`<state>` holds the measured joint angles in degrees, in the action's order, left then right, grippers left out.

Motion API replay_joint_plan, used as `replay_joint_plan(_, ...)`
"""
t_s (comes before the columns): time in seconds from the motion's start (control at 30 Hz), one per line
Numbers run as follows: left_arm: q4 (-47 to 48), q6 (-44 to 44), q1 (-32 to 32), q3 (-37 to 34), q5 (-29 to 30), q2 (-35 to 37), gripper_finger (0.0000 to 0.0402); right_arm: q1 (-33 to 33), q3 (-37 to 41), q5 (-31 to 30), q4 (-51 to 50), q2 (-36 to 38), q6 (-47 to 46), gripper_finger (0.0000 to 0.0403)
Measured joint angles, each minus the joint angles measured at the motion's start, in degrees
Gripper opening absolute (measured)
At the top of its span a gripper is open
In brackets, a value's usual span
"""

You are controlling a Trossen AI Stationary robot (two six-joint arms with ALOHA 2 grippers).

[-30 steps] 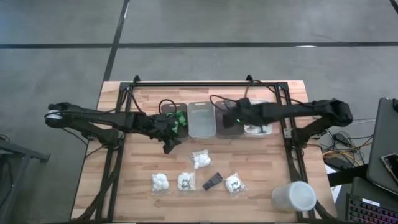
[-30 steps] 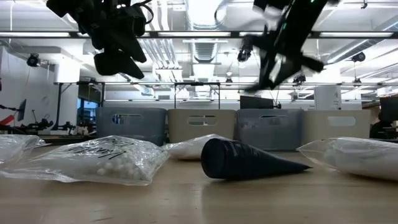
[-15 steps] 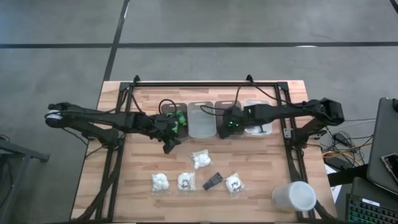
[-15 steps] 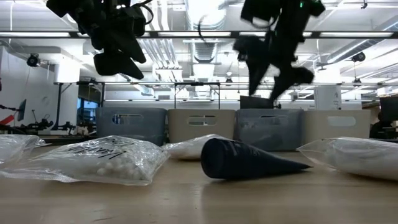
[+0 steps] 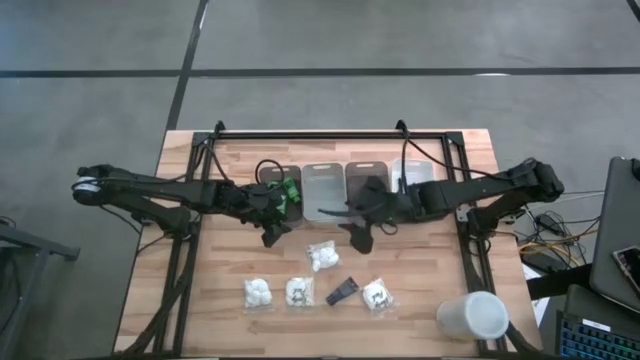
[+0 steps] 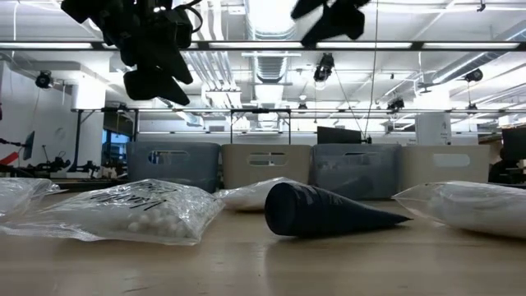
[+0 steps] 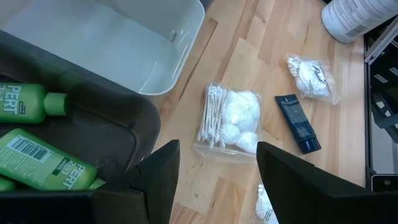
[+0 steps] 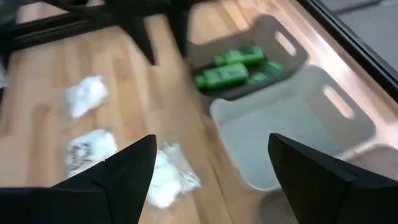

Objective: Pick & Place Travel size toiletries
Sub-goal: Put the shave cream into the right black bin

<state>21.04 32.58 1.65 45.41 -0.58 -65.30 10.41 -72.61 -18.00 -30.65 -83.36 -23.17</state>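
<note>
Green bottles (image 5: pixel 290 191) lie in the leftmost dark bin (image 7: pixel 124 134). Several clear packets of white puffs lie flat on the wood; one (image 5: pixel 322 256) sits just near of the bins and shows in the left wrist view (image 7: pixel 230 121). A dark tube lies among the nearer packets. My left gripper (image 5: pixel 273 230) hangs open above the table by the near edge of the bottles' bin. My right gripper (image 5: pixel 357 236) hangs open above bare wood, just near of the bins and right of that puff packet. No razor-like sticks show.
Four bins stand in a row on the far half: dark (image 5: pixel 283 190), pale (image 5: pixel 323 192), dark (image 5: pixel 365 180), white (image 5: pixel 410 175). A large white cup (image 5: pixel 472 315) lies at the near right corner. Bare wood lies between the bins and the packets.
My right gripper has swung from above the right-hand bins toward the table's left and near edge, and now hangs over bare wood near the bins. The left arm and all the items have stayed put.
</note>
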Motion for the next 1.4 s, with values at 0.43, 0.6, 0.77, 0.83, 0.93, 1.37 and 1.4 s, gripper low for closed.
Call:
replay_joint_plan(0.43, 0.0, 0.0, 0.0, -0.1, 0.0, 0.0, 0.0218, 4.4, -3.1, 8.8, 0.7, -4.5, -3.7, 0.0296)
replay_joint_plan(0.6, -0.1, 0.0, 0.0, -0.2, 0.0, 0.0, 0.0218, 5.7, -3.0, 21.7, 1.3, -10.5, -0.9, 0.0271)
replay_joint_plan(0.77, -0.4, 0.3, 0.0, -0.2, 0.0, 0.0, 0.0218, 8.1, -3.5, 27.0, 0.6, -17.8, 2.5, 0.0245)
replay_joint_plan(0.83, -0.4, 0.3, 0.0, -0.2, 0.0, 0.0, 0.0218, 8.9, -4.6, 27.0, 0.7, -20.5, 1.1, 0.0233)
replay_joint_plan(0.93, -0.4, 0.3, 0.0, -0.3, 0.0, 0.0, 0.0218, 10.0, -6.3, 27.0, 0.8, -23.5, 1.0, 0.0215)
replay_joint_plan(1.37, -0.3, 0.4, 0.0, -0.7, 0.0, 0.0, 0.0218, 13.6, -10.4, 19.5, 1.0, -29.4, 7.9, 0.0274)
replay_joint_plan(1.4, -0.4, 0.4, 0.0, -0.7, 0.0, 0.0, 0.0218, 13.6, -10.5, 19.5, 0.8, -30.0, 9.0, 0.0286)
